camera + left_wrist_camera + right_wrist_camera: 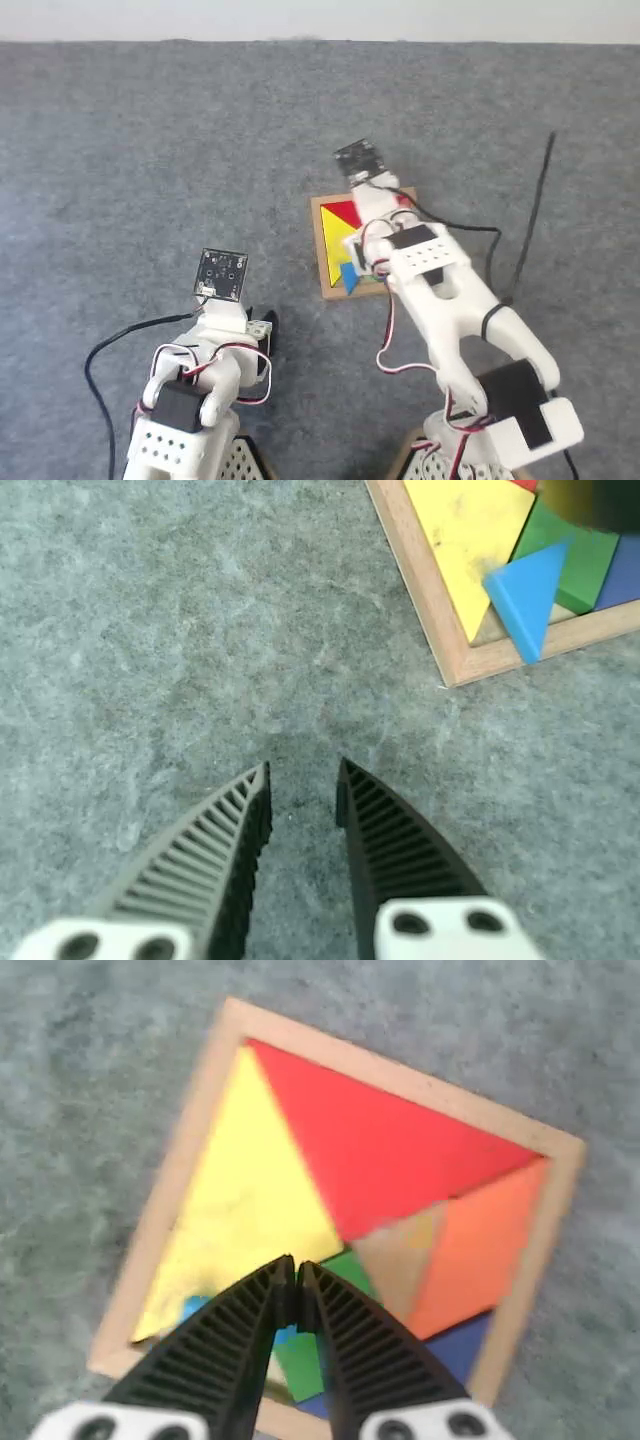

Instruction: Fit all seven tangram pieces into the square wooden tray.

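Lying in one tray [400, 1084] are seven pieces [380, 1145], right pincer [296, 1260] closed above, left pincer [304, 765] spread apart.

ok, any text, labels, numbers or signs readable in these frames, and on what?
None can be read.
wooden tray: bare rim, no print.
red triangle and yellow triangle: plain colour, no marks.
wrist camera boards in the high view: any marks are too small to read.
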`<act>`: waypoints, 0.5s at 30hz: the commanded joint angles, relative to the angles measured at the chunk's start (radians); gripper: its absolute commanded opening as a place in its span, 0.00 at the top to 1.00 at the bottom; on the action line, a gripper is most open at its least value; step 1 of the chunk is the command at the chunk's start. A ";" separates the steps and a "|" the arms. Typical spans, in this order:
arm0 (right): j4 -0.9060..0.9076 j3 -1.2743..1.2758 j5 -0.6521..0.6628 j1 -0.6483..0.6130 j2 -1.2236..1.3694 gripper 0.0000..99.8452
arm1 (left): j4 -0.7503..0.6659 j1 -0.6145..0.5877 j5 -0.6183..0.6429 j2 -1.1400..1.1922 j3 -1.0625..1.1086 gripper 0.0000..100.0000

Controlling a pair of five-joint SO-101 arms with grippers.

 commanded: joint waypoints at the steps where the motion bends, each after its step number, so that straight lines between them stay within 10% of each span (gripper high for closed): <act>1: -0.015 -0.014 -0.014 -0.027 -0.056 0.99 | 0.002 0.002 0.006 -0.017 -0.012 0.89; 15: -0.013 0.086 -0.008 0.041 -0.068 0.99 | 0.002 0.002 0.006 -0.017 -0.012 0.89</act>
